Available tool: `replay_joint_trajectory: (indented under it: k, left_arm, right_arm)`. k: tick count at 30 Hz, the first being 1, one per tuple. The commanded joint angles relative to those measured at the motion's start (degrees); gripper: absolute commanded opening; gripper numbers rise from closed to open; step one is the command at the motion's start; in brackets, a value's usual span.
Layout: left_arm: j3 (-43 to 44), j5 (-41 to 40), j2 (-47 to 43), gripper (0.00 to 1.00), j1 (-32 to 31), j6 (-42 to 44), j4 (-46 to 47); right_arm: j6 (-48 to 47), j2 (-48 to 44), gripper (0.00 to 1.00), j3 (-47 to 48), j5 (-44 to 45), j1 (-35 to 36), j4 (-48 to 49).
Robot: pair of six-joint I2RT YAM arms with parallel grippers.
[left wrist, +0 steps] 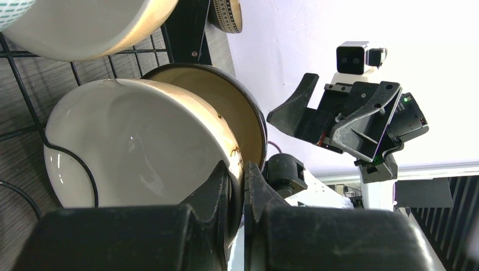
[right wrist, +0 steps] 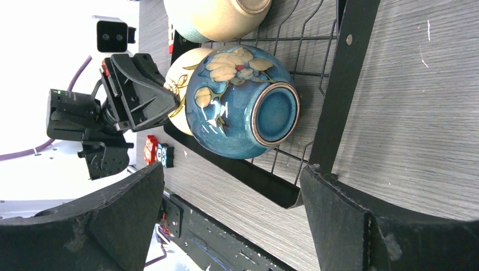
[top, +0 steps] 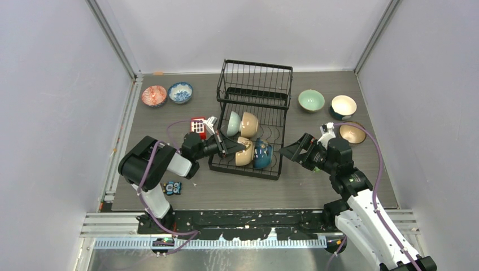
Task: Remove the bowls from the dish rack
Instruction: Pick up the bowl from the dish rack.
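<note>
I have the left claw (left wrist: 237,195) clamped on the rim of the cream bowl (left wrist: 130,135), one finger inside it and one outside. That bowl stands on edge in the near part of the rack (top: 254,93), just beside the blue flowered bowl (right wrist: 243,107). Behind them a pale green bowl (top: 232,123) and a tan bowl (top: 249,124) stand in the slots too. The rack sits mid-worktop (top: 226,192), towards the far edge. My right claw (top: 292,151) hangs wide apart just right of the rack, holding nothing. A red bowl (top: 153,96) and a blue-and-white bowl (top: 180,92) sit near the far left corner. A green bowl (top: 311,100), a white bowl (top: 343,106) and a brown bowl (top: 352,132) sit near the far right.
</note>
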Motion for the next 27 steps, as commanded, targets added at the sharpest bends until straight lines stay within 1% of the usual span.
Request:
replay_joint_trajectory:
  k: [1, 5, 13, 19, 27]
  left_arm:
    - [1.33, 2.81, -3.34, 0.0, 0.15, -1.88, 5.69]
    - [2.18, 2.93, -4.81, 0.0, 0.14, -3.39, 6.84]
    - [4.21, 3.67, -8.61, 0.0, 0.11, -4.61, 5.86]
    - [4.75, 4.13, -11.82, 0.0, 0.15, -2.52, 1.11]
    - [4.34, 4.46, -16.07, 0.0, 0.15, 2.35, -7.06]
  right_arm:
    - [-0.96, -0.16, 0.93, 1.14, -0.01, 0.27, 1.26]
    - [-0.9, -0.16, 0.93, 1.23, 0.08, 0.21, 1.19]
    - [-0.97, -0.16, 0.93, 1.76, 0.07, 0.29, 0.95]
    - [-1.03, -0.29, 0.93, 1.76, 0.23, 0.25, 0.84]
    - [-1.08, -0.25, 0.93, 1.79, 0.43, 0.32, 0.51]
